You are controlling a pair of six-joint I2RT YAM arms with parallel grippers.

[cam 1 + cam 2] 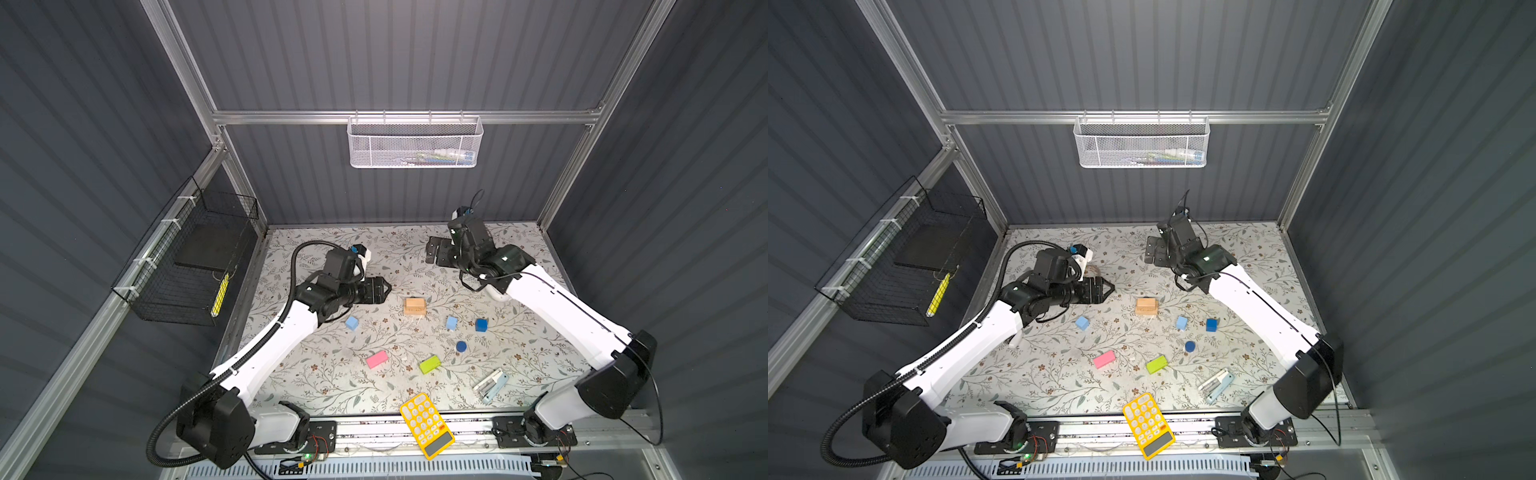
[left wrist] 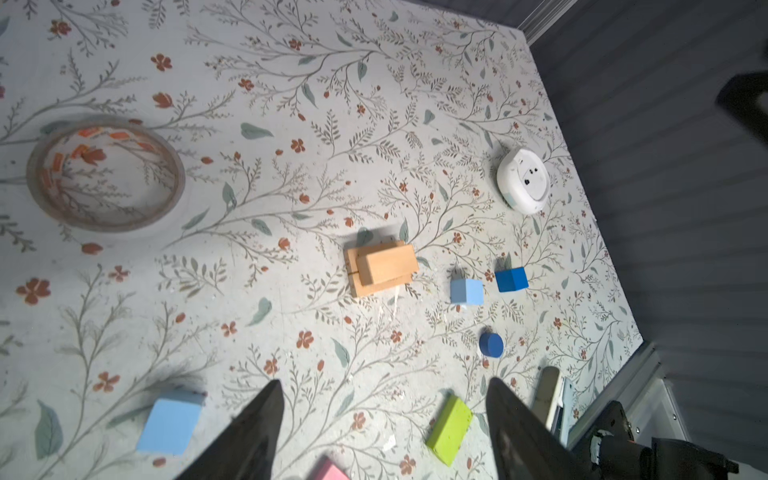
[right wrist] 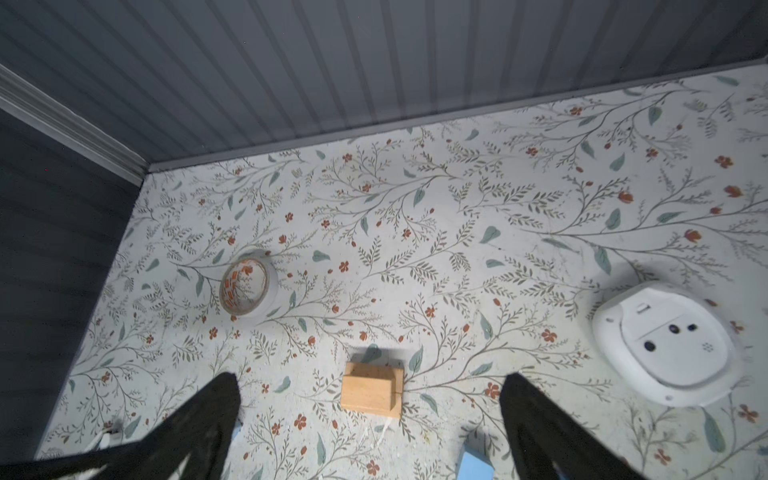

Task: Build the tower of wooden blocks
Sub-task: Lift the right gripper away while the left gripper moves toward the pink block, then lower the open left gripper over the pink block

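Observation:
The tower is a low stack of tan bars [image 1: 414, 306] [image 1: 1146, 306] [image 2: 382, 266] [image 3: 372, 388] mid-table. Loose wood blocks lie around it: two light-blue cubes [image 1: 352, 323] [image 1: 451, 323], a dark-blue cube [image 1: 481, 325], a dark-blue cylinder [image 1: 461, 346], a pink bar [image 1: 377, 359] and a lime-green bar [image 1: 430, 364] [image 2: 449, 430]. My left gripper [image 1: 386, 286] [image 2: 384, 382] hovers left of the stack, open and empty. Behind the stack and further back, my right gripper [image 1: 430, 251] [image 3: 370, 376] is open wide and holds nothing.
A yellow calculator [image 1: 427, 424] overhangs the front rail and a pale-blue stapler [image 1: 491, 385] lies front right. A tape roll [image 2: 106, 174] [image 3: 248, 286] sits back left. A white round device [image 2: 524, 180] [image 3: 665, 345] lies under the right arm. Wire baskets hang on the walls.

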